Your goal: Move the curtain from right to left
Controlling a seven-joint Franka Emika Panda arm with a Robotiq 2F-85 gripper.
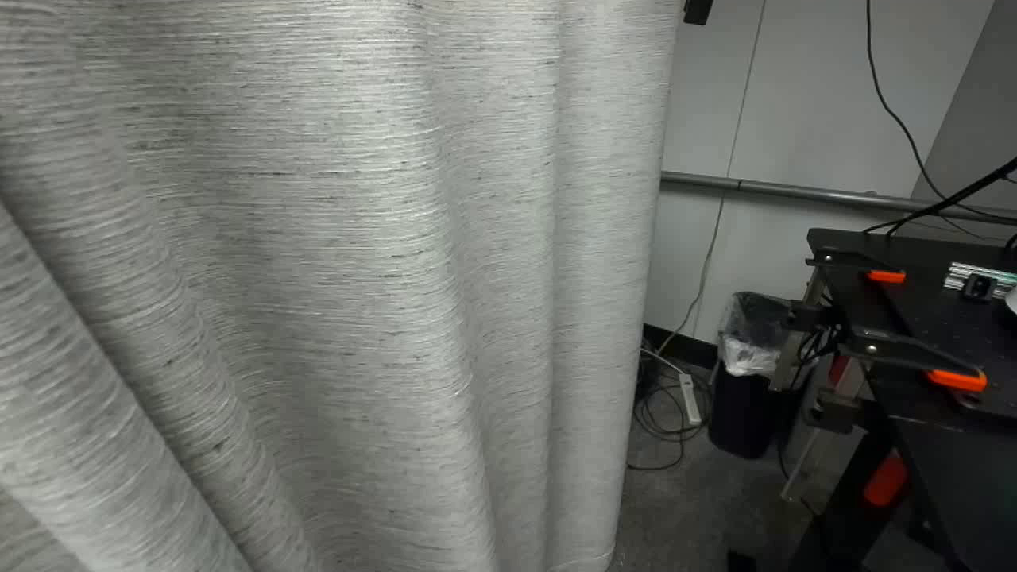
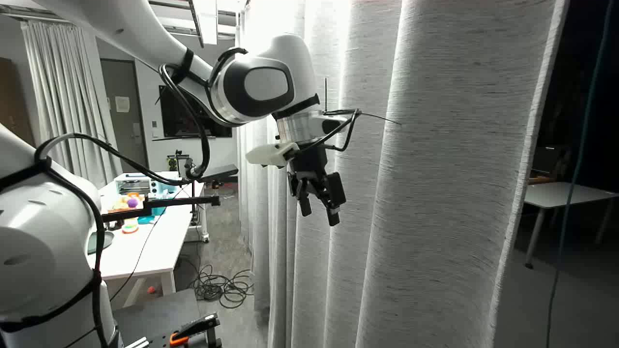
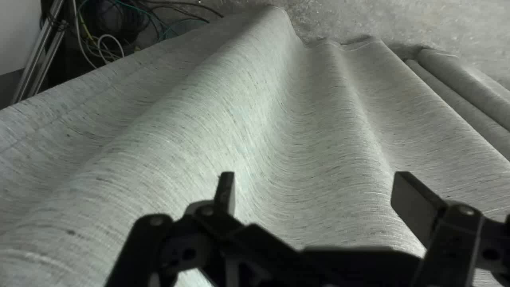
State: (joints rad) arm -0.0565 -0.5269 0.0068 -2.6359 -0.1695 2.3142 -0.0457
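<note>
End effector [image 2: 319,216] is spread apart nr the woven grey curtain [image 2: 445,145]. Curtain's prob. soft & floppy but heavy, so I'd pinch a fold [image 3: 352,135].

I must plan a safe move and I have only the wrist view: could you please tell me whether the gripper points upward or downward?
Observer: In an exterior view, the gripper points downward, a little slanted.
Operator: Thank you. Is there furniture beyond the curtain?
Observer: Yes, an exterior view shows a pale-topped table there, at the picture's right.
Operator: And what lies on the floor, on the gripper's side?
Observer: A tangle of black cable lies there, beside the curtain.
</note>
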